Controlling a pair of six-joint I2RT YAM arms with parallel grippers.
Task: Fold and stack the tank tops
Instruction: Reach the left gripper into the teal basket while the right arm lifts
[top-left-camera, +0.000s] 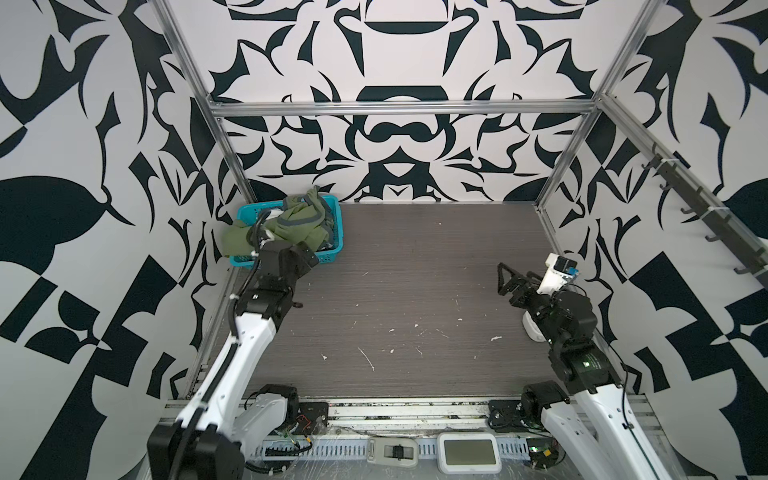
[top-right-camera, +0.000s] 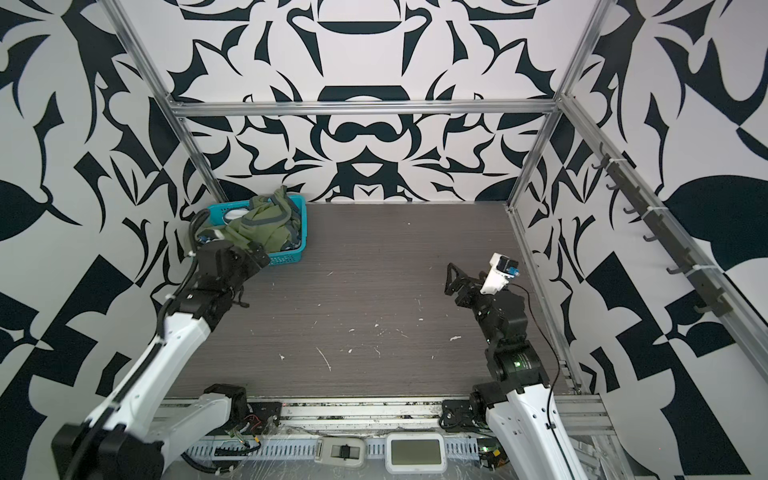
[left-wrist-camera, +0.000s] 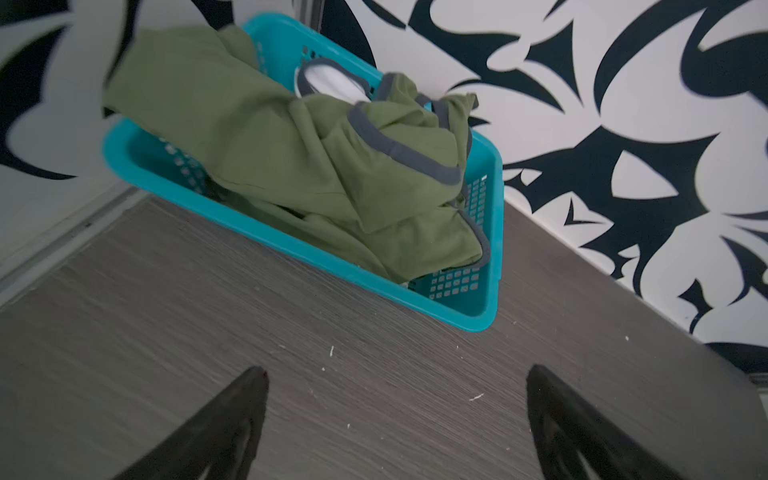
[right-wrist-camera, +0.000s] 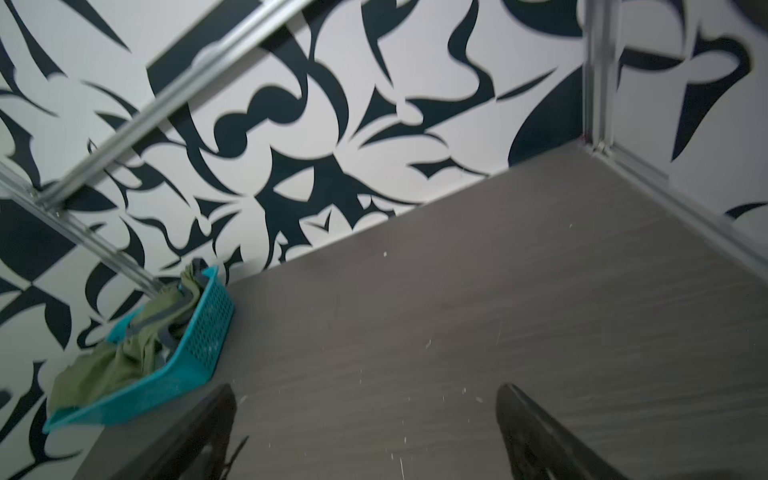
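The green top (left-wrist-camera: 291, 137) covers the white top (left-wrist-camera: 330, 85) in the basket (left-wrist-camera: 374, 284), at the desk's (top-left-camera: 415, 291) far-left corner. My left claw (left-wrist-camera: 397, 370) and right claw (right-wrist-camera: 365, 388) gape empty. One grab may drag both tops out tangled, or tip the basket.

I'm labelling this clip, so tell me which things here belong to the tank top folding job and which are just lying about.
For the job: olive green tank top, crumpled on top; white tank top, mostly buried beneath; left gripper, right gripper, both open.

Lying about: teal basket holding them; white screen unit and grey handset at the front edge; hook rail on the side wall.
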